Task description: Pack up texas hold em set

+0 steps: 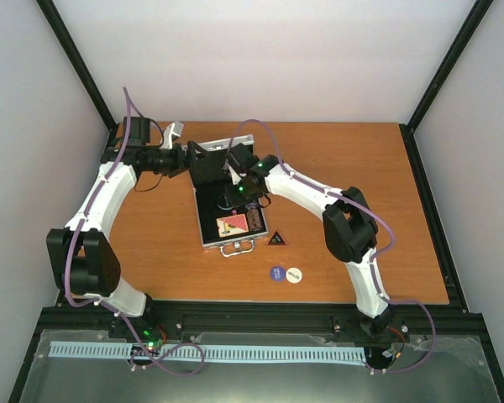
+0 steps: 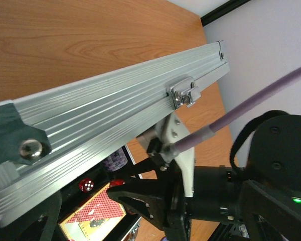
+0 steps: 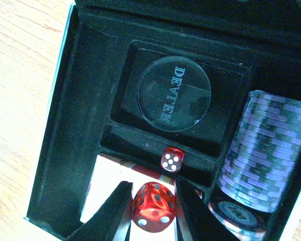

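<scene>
Right hand (image 3: 151,213) is clamped on a red die (image 3: 153,205) above the open silver case (image 1: 233,245), with a second die (image 3: 171,159) at its 1 o'clock. A clear disc (image 3: 175,94) and chip stack (image 3: 268,150) sit in the foam. Left hand (image 1: 181,159), fingers spread wide, is at the raised lid (image 2: 115,110). A black triangle (image 1: 276,239), blue disc (image 1: 277,273) and white disc (image 1: 294,274) lie on the table (image 1: 361,168), at 4 to 5 o'clock from the case.

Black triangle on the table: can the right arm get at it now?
Probably, once freed: the black triangle lies uncovered beside the case, but the right gripper is shut on a red die.
</scene>
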